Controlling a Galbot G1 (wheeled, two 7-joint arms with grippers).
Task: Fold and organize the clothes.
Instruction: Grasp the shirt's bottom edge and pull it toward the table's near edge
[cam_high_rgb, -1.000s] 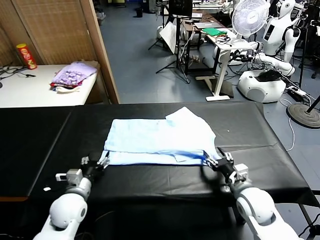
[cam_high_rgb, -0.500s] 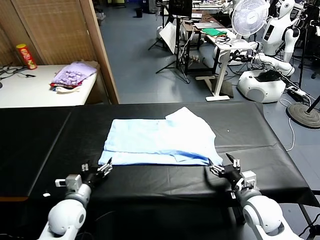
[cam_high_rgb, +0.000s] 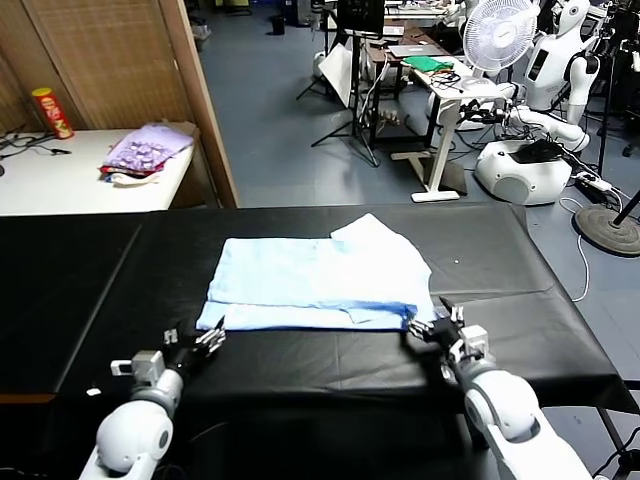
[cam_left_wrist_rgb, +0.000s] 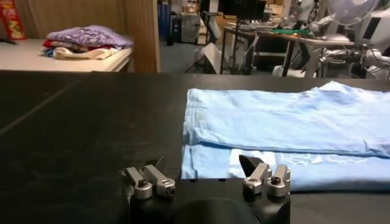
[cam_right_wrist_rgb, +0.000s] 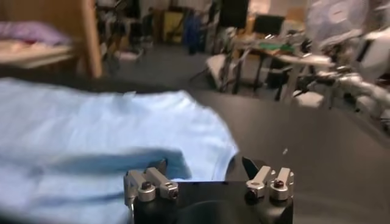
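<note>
Left gripper (cam_high_rgb: 197, 343): jaws spread, nothing between them. It sits low over the table (cam_high_rgb: 300, 360), just off the near left corner of the T-shirt (cam_high_rgb: 318, 280), apart from the fabric. In the left wrist view the left gripper (cam_left_wrist_rgb: 207, 179) has both fingers parted, with the shirt's near edge lying just beyond the fingertips.

Right gripper (cam_high_rgb: 440, 330): jaws spread, nothing held. It is at the near right corner of the T-shirt, close to the hem; contact cannot be confirmed. In the right wrist view the right gripper (cam_right_wrist_rgb: 209, 181) faces the shirt's edge, with cloth ahead of one finger and bare table ahead of the other.

T-shirt: it lies flat on the black table, roughly central, partly folded. A doubled layer runs along its near edge, and one sleeve points away at the far right. A small white print (cam_left_wrist_rgb: 247, 159) shows on the lower layer near the left gripper.

Handling judgement:
- The fabric appears thin, soft and light. It will drape and sag between two hold points and offers no stiffness.
- It will likely slide easily on the smooth table cover.
- Layers can separate; a shallow pinch may catch the top layer only.

Recommended hold points: the two near corners, one per gripper, pinching through every layer at the hem. Keep both holds level so the edge does not skew.

Beyond the T-shirt, a purple heap (cam_high_rgb: 148, 148) rests on a separate white table.
</note>
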